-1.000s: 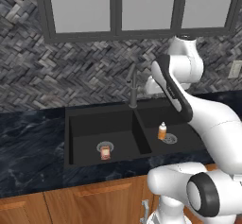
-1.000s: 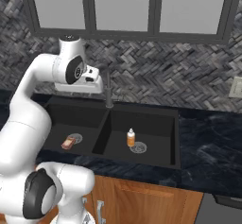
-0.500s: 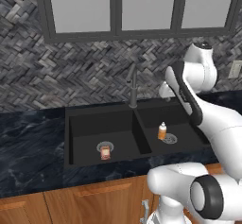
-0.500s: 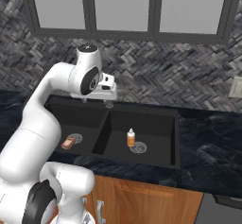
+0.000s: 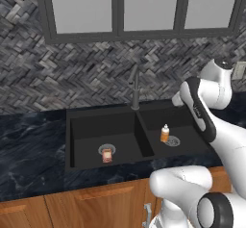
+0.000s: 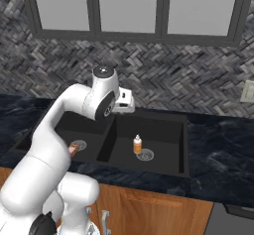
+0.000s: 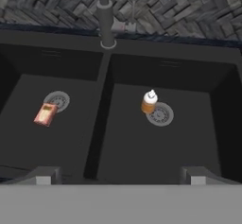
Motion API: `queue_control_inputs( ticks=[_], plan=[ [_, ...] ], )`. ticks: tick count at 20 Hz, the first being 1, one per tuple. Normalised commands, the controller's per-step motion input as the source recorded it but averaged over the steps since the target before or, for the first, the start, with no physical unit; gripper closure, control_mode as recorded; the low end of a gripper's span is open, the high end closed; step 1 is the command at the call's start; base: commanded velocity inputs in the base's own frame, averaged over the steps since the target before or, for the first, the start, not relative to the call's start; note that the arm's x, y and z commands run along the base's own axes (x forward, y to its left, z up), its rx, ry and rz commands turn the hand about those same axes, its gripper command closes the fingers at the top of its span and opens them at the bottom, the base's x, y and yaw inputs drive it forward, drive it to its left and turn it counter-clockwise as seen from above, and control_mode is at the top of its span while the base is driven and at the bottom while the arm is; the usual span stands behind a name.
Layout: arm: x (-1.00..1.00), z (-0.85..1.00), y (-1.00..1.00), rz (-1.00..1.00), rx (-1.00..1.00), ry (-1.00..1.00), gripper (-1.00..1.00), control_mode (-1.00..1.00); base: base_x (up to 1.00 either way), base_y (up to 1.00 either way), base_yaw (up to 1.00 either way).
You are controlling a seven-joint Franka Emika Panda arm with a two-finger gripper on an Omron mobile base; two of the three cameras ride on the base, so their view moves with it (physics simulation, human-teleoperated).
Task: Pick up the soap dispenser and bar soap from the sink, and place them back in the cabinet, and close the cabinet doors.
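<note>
Two items lie in the sink (image 7: 118, 53): soap dispenser (image 7: 149, 102) (amber, white pump) upright beside the right basin's drain; bar soap (image 7: 46, 114), reddish-brown, at the left drain. Gripper (image 7: 118, 175) hangs above, jaws spread, empty.

End effector (image 7: 118, 173) — farther right, wider.

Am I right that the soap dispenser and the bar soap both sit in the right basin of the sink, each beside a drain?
Not quite. The soap dispenser stands in the right basin of the sink beside its drain, but the bar soap lies in the left basin, beside the other drain. The hand view shows the divider between them.
</note>
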Motion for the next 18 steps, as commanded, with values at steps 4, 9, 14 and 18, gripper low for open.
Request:
queue_control_inputs(
  ticks=[4,9,14,18],
  plan=[
    [0.01,-0.33,-0.24,0.01,0.00,-0.18,-1.00,-1.00,0.00,0.00,0.00],
    [0.00,-0.30,-0.21,0.01,0.00,-0.11,-1.00,-1.00,0.00,0.00,0.00],
    [0.06,-0.21,-0.14,0.00,0.00,-0.04,-1.00,-1.00,0.00,0.00,0.00],
    [0.03,-0.11,-0.07,0.00,0.00,0.00,-1.00,-1.00,0.00,0.00,0.00]
  ],
)
